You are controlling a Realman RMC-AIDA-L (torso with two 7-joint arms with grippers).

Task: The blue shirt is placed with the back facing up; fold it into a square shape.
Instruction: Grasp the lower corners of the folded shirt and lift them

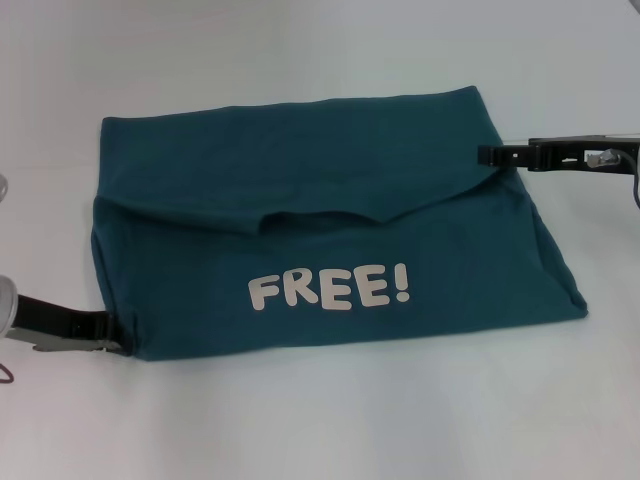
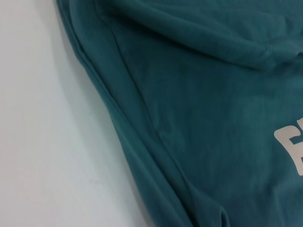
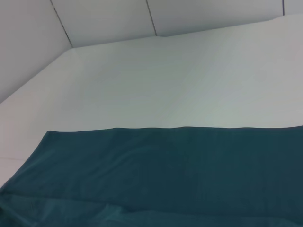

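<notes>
The blue shirt [image 1: 330, 200] lies folded into a rough rectangle on the white table [image 1: 300, 50]. A flap from the far side is folded toward me, and white "FREE!" lettering [image 1: 330, 288] shows on the near part. My left gripper [image 1: 118, 336] touches the shirt's near left corner. My right gripper [image 1: 486, 154] hovers open above the far right edge. In the left wrist view the shirt [image 2: 199, 118] shows a seamed edge and part of the lettering [image 2: 291, 146]. The right wrist view takes in the shirt's [image 3: 165, 170] straight far edge.
Bare white table [image 3: 189, 80] surrounds the shirt on all sides. Grey wall panels [image 3: 104, 19] stand behind the table's far edge in the right wrist view. The shirt's near right corner [image 1: 575, 300] bulges outward.
</notes>
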